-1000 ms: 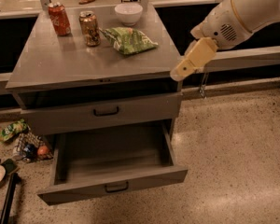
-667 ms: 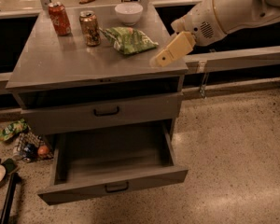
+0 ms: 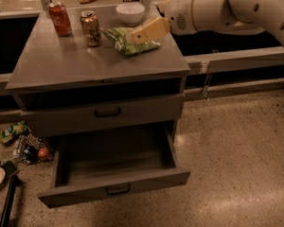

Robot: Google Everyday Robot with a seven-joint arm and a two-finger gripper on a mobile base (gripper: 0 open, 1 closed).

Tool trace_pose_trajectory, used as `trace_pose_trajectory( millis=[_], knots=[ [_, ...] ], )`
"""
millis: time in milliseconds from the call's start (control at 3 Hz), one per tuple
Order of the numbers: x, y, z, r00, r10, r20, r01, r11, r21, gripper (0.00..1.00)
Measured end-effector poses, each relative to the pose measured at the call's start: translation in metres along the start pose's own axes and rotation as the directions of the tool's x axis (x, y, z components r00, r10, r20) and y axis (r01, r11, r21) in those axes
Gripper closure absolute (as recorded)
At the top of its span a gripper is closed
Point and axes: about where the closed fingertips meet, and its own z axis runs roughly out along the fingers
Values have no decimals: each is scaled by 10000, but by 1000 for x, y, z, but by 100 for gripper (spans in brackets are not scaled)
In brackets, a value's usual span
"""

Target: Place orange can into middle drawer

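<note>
The orange can (image 3: 91,28), dull gold-brown with a silver top, stands upright at the back left of the grey cabinet top (image 3: 75,65). The middle drawer (image 3: 114,163) is pulled open below and holds nothing. My gripper (image 3: 141,34), with yellowish fingers, hovers over the green bag, to the right of the orange can and apart from it. It holds nothing that I can see.
A bright red can (image 3: 60,19) stands left of the orange can. A green snack bag (image 3: 128,40) and a white bowl (image 3: 130,13) lie to its right. The upper drawer front (image 3: 106,112) is shut. Litter (image 3: 19,143) lies on the floor at left.
My arm has swung left from beside the cabinet's right edge to over the cabinet top, so the gripper now hangs above the green bag. The cans have not moved.
</note>
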Motion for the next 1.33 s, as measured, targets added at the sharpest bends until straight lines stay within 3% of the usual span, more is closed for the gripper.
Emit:
trace_pose_trajectory(
  millis=[333,667,1000,1333],
  knots=[
    [-23,-12,53,9952,-973,60,969,9943,453,0],
    [-45,-27,114,9905,-1377,-2,1375,9891,529,0],
    [-70,-24,136,9867,-1608,246,1596,9861,464,0],
    [-66,-26,139,9878,-1549,144,1541,9870,462,0]
  ],
)
